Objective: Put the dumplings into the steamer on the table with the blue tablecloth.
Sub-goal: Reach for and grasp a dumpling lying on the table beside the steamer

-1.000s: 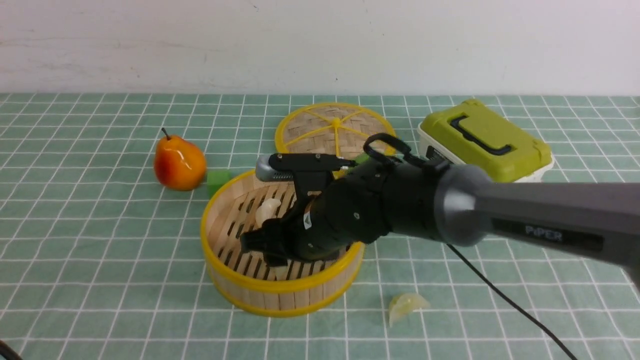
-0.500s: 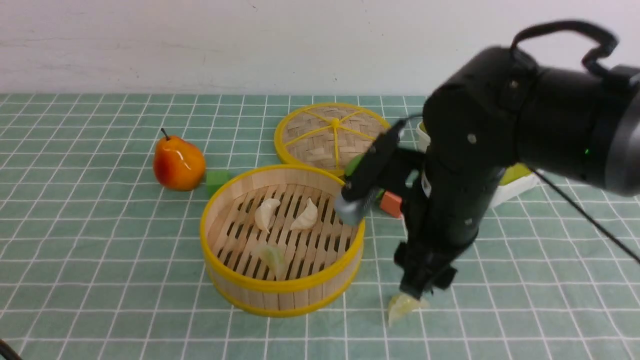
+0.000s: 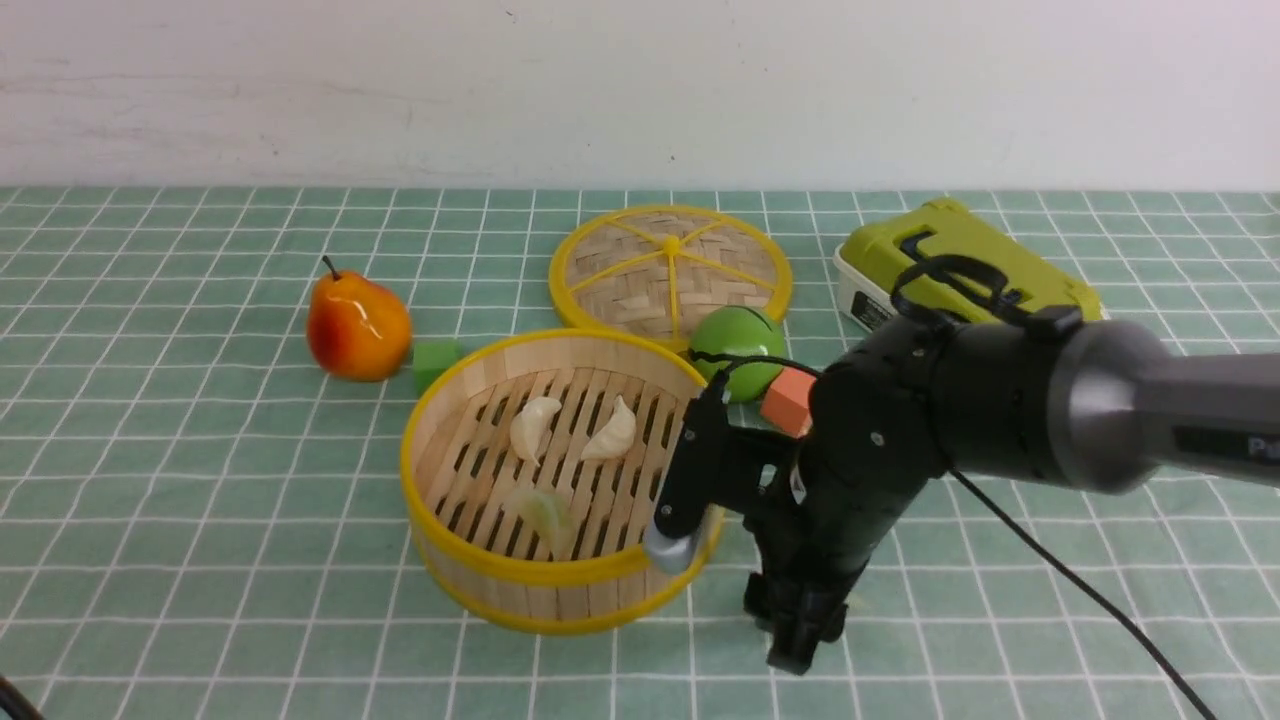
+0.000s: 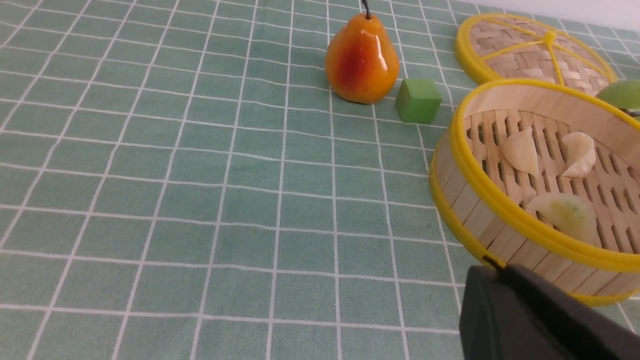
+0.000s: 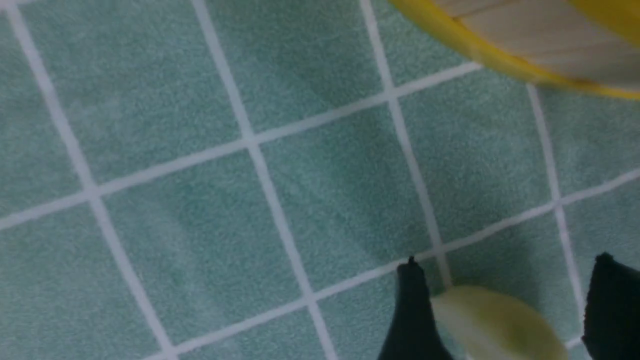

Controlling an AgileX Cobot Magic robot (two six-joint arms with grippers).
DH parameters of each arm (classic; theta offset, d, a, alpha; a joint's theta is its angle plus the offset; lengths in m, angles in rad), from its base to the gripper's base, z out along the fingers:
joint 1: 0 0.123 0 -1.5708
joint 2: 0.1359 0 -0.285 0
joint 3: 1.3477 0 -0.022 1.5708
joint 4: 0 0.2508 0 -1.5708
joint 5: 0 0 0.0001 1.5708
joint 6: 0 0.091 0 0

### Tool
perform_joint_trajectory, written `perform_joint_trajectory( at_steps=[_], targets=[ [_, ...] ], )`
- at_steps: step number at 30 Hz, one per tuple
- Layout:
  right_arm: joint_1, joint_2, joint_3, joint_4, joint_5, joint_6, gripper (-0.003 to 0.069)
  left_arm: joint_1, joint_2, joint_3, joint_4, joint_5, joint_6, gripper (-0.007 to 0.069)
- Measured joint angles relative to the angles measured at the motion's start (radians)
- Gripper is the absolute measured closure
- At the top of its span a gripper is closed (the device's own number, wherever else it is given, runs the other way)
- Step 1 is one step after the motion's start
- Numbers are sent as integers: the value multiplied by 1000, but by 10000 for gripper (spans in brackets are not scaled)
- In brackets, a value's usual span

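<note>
Right pincer (image 3: 800,645), low and right of centre, gapes astride a green dumpling (image 5: 495,325) on the bench (image 5: 200,150); left pincer (image 4: 530,320) closed.

In the right wrist view the green dumpling (image 5: 492,325) lies between the two fingers (image 5: 412,315) of the right gripper (image 5: 507,280). It is soft with blur and cut off by the picture's edge, as are the fingers themselves. It sits close against one finger and clear of the other. Beyond the fingertips only a blurred arc of the steamer (image 5: 505,30) shows. In the front view that dumpling is all but hidden behind the fingers. The right arm (image 3: 1000,420) covers part of the orange block (image 3: 788,398) and green box (image 3: 975,250). The left gripper (image 4: 530,320) shows only as a dark mass cut by its wrist view's edge, fingers closed.
</note>
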Motion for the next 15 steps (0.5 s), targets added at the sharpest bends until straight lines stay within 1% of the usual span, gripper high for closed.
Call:
perform_joint_trajectory(
  at_steps=[1, 2, 4, 7, 8, 9, 10, 11, 12, 15],
  targets=[
    [-5, 17, 0, 1, 19, 0, 239, 0, 0, 0, 0, 0, 0, 620],
    [-5, 18, 0, 4, 21, 0, 243, 0, 0, 0, 0, 0, 0, 620],
    [-7, 20, -4, 4, 41, 11, 295, 0, 0, 0, 0, 2, 0, 619],
    [-7, 17, -4, 8, 91, 38, 442, 0, 0, 0, 0, 2, 0, 617],
    [-7, 16, -4, 8, 95, 40, 454, 0, 0, 0, 0, 2, 0, 616],
    [-7, 10, -1, 8, 119, 53, 510, 0, 0, 0, 0, 2, 0, 615],
    [-8, -6, 1, 4, 148, 87, 599, 0, 0, 0, 0, 2, 0, 613],
    [-9, -21, 1, 0, 162, 102, 641, 0, 0, 0, 0, 2, 0, 613],
    [-9, -41, 1, -3, 173, 122, 665, 0, 0, 0, 0, 2, 0, 612],
    [-9, -103, 1, -15, 187, 171, 679, 0, 0, 0, 0, 2, 0, 610]
  ],
)
